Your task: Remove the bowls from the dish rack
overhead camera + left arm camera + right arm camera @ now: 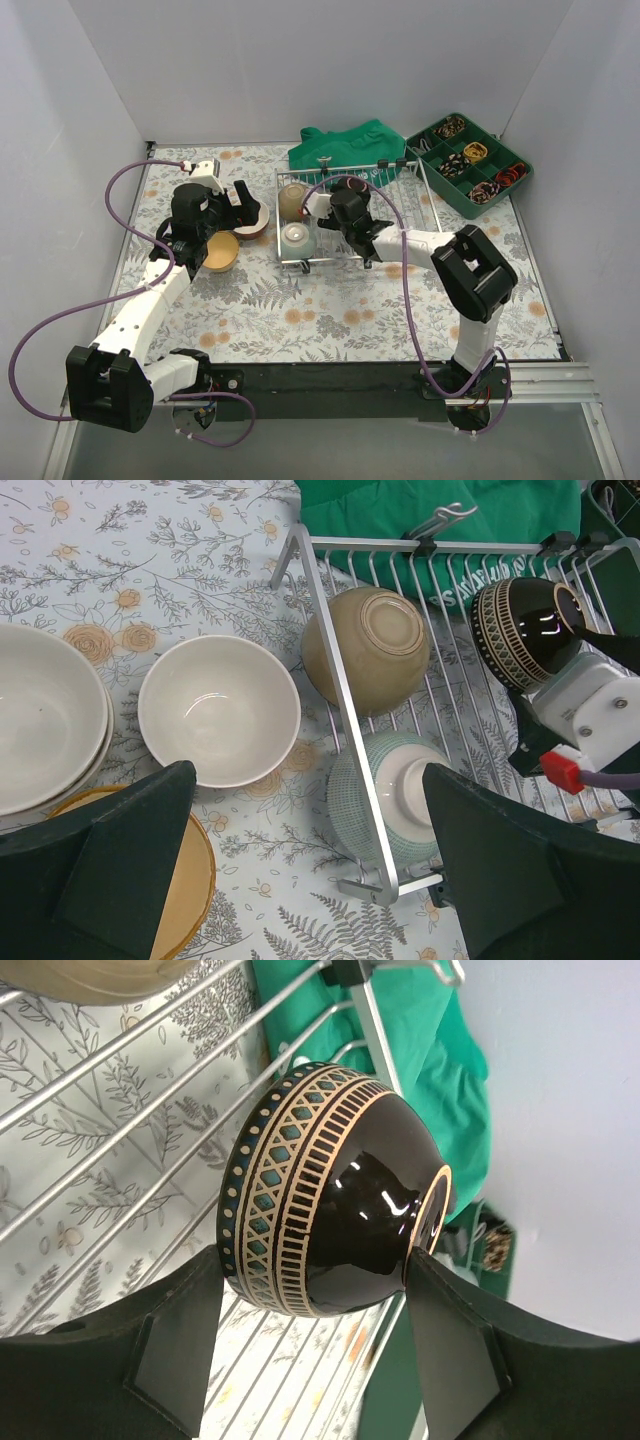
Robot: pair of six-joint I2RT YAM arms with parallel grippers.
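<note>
The silver dish rack (392,215) stands at the back centre of the table. In its left part lie a tan bowl (378,645) and a green-patterned bowl (400,795), both upturned. My right gripper (350,203) is shut on a black bowl (330,1210) with a gold and teal band. That bowl is tipped on its side just over the rack wires (120,1070), one finger at its rim and the other at its foot. My left gripper (308,780) hangs open and empty over the bowls to the left of the rack. On the table to its left sit a white bowl (218,710), stacked white bowls (40,725) and a yellow bowl (185,880).
A green cloth (350,145) lies behind the rack. A green compartment tray (470,162) of small items stands at the back right. White walls close in the table on three sides. Purple cables loop from both arms.
</note>
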